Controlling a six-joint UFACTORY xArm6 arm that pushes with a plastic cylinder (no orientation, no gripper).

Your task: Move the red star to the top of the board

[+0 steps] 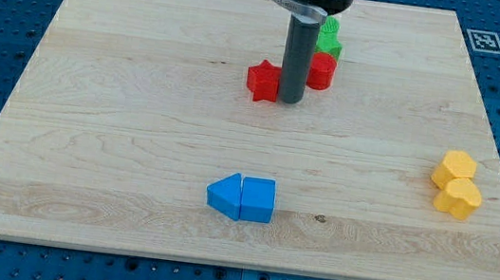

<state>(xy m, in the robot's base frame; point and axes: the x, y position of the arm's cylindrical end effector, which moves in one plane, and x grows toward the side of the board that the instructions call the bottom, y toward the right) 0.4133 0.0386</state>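
Nearest camera: two blue blocks (242, 197) touching side by side, left one wedge-like. Right edge: two yellow blocks (456, 183) touching. Wooden board (88, 139) beneath. Far centre: red star (262, 80), my tip (290, 101) just right of it, touching or nearly; rod grips nothing. Red cylinder (322, 70) right of rod; green block (329, 37) farther, partly hidden.

The rod's tip (290, 101) rests on the worktop (118, 124), touching the right side of the red star (262, 80). A red cylinder (321, 70) sits just right of the rod, a green block (328, 39) behind it. Two blue blocks (242, 197) lie nearer, two yellow blocks (457, 184) far right.
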